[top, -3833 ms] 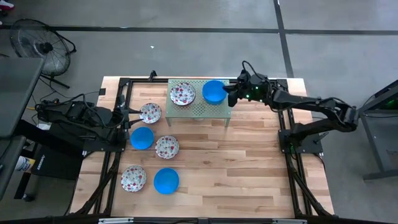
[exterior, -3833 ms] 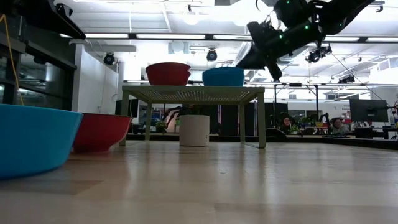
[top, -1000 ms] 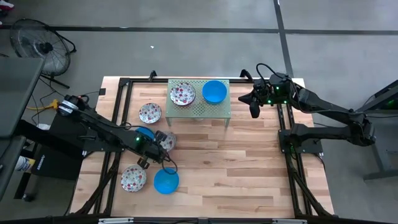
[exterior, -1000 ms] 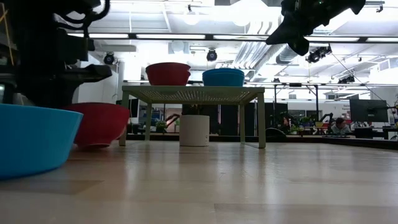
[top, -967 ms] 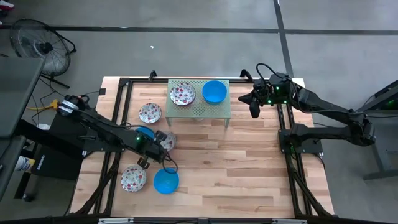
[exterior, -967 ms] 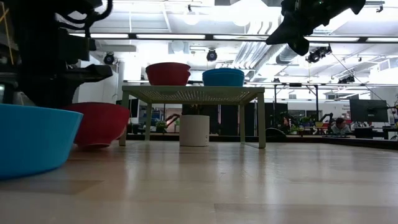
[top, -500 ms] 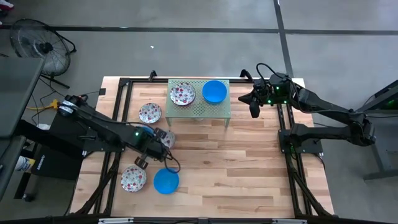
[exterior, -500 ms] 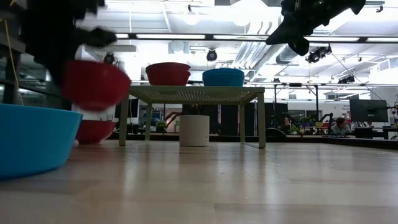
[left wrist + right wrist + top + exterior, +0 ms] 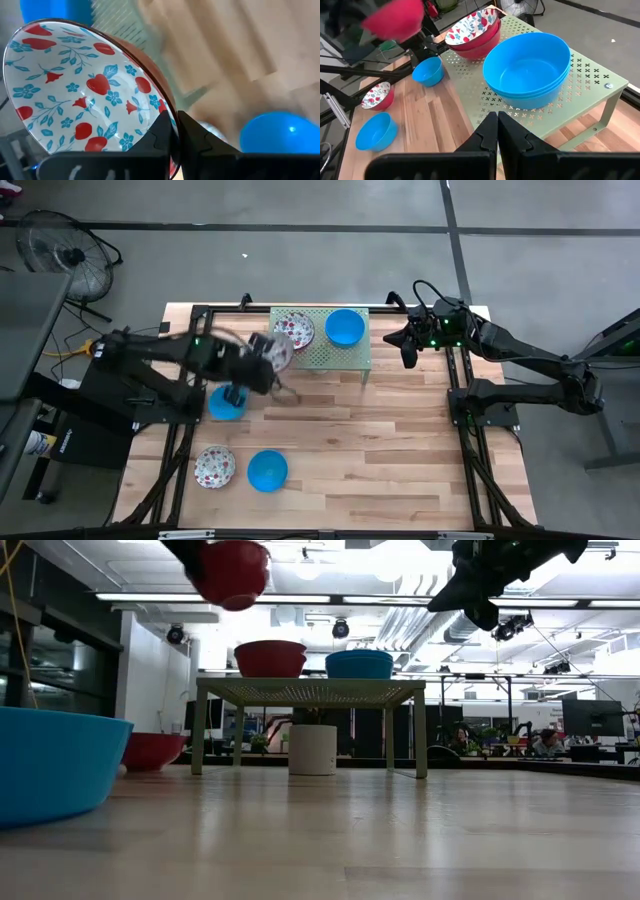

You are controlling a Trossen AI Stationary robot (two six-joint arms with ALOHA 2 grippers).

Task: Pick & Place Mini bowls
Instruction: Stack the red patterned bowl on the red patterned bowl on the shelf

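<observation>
Left pincer [image 9: 268, 358] clamped on the rim of a floral bowl [image 9: 85, 95], carried in the air just off the rack's [image 9: 345, 355] 9 o'clock edge; the arm is motion-blurred in the high view. From the low view this bowl [image 9: 232, 572] shows its red underside, raised well above the rack top. In the left wrist view the two dark fingers [image 9: 165, 132] pinch the rim, one inside, one outside.

Right pincer [image 9: 406, 352] fully closed, gripping nothing, hanging in the air off the rack's 3 o'clock side; seen at the top of the low view [image 9: 478, 602].

On the pale green rack: floral stack [image 9: 296, 328] toward 9 o'clock, blue stack [image 9: 345, 327] toward 3 o'clock, near each other, not touching. The right wrist view shows at least two nested bowls in each stack: blue [image 9: 527, 67], floral [image 9: 475, 31].

On the counter [image 9: 400, 450]:
- single blue bowl [image 9: 226, 402] at 7 o'clock from the rack, partly under the left arm
- floral bowl on the counter [image 9: 215, 466] farther toward 7 o'clock
- second blue bowl [image 9: 267, 470] just beside that one, on its 3 o'clock side, apart

Low view foreground: big blue bowl wall [image 9: 55, 765] at the 9 o'clock edge, a red underside [image 9: 155, 752] behind it.
</observation>
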